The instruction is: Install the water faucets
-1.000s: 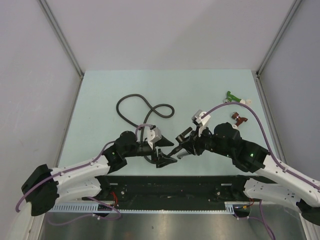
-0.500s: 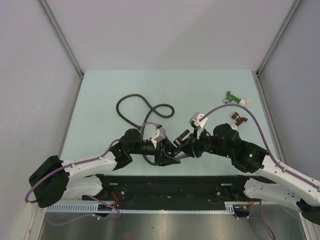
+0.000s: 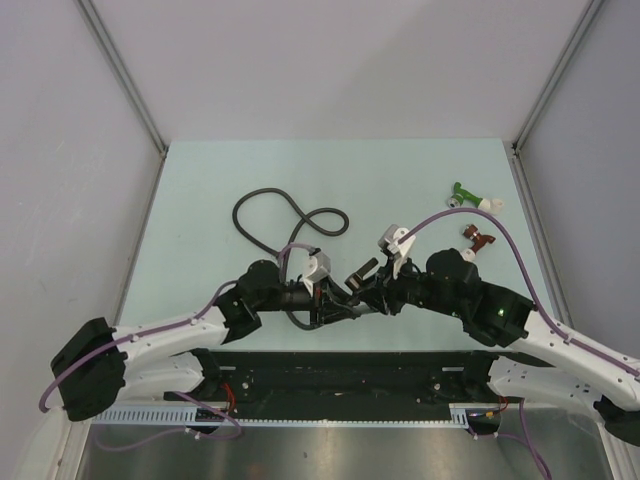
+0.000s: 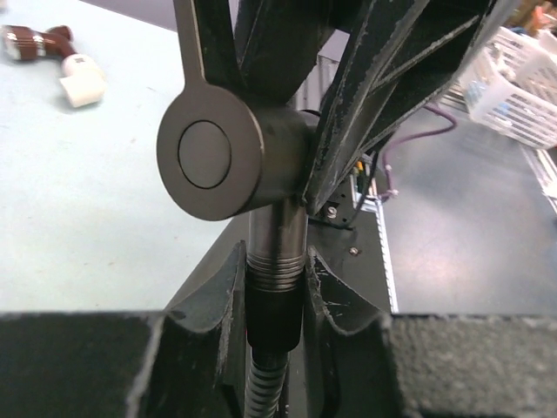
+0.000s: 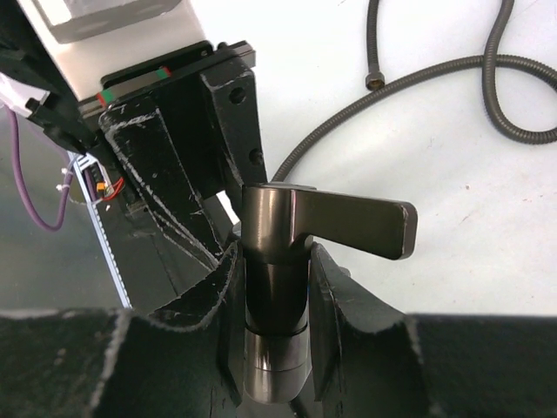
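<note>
**Item: faucet (image 4: 213,155), one, dark grey-brown metal.** Located at lower centre of the overhead frame, lifted off the table (image 3: 200,180) between the two meeting arms. The round capped body filled the upper left-centre of the left wrist view. The flat lever arm pointed toward the right of the right wrist view.

**Right gripper (image 5: 275,283).** Jaws were closed snugly on the faucet's cylindrical body, one finger on each side.

**Left gripper (image 4: 275,280).** Jaws were narrowed onto the threaded stub below the body, both fingers against it.

**Change noted.** A second before, the left claw stood wide open, just beside the right one in the overhead view. It then moved in and closed, so the faucet was gripped at two places.

**Bearing on the task (judgement).** The part looked braced for a hand-over or for work on its lower end; installation was not yet done.

**Hose (image 3: 290,212).** Lay looped at upper left-centre of the table. A ribbed end showed directly under the stub in the left wrist view; whether it was joined could not be told.

**Green fitting (image 3: 462,192), dark-red fitting (image 3: 478,238).** Both lay at the right side of the table, well apart from the arms' meeting point.
</note>
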Tool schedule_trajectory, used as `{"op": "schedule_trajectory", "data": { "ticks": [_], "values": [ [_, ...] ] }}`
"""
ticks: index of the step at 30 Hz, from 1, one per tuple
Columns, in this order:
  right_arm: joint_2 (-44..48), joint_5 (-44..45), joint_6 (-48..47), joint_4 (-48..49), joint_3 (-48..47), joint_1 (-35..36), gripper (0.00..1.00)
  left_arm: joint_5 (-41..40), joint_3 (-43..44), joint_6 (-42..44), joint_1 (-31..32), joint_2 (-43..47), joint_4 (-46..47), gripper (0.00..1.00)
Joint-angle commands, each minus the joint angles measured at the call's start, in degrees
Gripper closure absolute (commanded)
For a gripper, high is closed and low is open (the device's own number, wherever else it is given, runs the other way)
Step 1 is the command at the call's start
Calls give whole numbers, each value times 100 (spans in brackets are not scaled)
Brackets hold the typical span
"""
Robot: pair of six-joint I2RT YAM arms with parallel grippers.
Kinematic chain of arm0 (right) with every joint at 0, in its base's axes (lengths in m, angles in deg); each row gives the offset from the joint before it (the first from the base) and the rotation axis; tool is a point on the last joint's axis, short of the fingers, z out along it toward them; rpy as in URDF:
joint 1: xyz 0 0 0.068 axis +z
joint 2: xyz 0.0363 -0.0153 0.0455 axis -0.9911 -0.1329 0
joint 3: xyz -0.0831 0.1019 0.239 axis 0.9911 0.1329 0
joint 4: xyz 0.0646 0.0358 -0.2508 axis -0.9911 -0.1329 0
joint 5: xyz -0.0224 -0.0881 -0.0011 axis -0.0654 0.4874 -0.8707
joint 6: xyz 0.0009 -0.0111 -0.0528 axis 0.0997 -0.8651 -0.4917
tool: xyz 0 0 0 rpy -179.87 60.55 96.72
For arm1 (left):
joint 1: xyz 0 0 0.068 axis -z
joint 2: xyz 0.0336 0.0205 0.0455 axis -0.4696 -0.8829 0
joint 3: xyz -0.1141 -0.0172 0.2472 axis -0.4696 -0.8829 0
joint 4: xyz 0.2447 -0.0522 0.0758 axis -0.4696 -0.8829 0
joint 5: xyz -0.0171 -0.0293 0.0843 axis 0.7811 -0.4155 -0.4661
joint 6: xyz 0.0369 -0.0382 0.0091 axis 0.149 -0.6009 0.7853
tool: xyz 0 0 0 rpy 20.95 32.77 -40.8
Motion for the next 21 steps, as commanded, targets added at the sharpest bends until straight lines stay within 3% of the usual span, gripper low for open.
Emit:
{"op": "schedule_trajectory", "data": {
  "ticks": [1, 5, 7, 8, 12, 17, 21],
  "values": [
    [19, 405, 177, 561, -106, 103, 100, -1639, 281, 494, 442, 529, -646, 100],
    [-139, 802, 440, 517, -97, 129, 100, -4025, 474, 995, 1216, 671, -1150, 100],
    [-227, 942, 537, 535, -97, 146, 100, -4733, 606, 1206, 1628, 609, -1246, 100],
    [-262, 1004, 642, 526, -97, 155, 100, -5563, 650, 1303, 1787, 574, -1264, 100],
    [-324, 1268, 906, 482, -97, 164, 100, -7603, 1036, 2013, 2517, -21, -1299, 99],
    [-359, 1558, 1126, 394, -106, 173, 100, -9234, 1380, 2638, 3133, -865, -888, 100],
    [-429, 1585, 1241, 342, -97, 164, 100, -10263, 1608, 3804, 3511, -1508, 61, 100]
  ]
}}
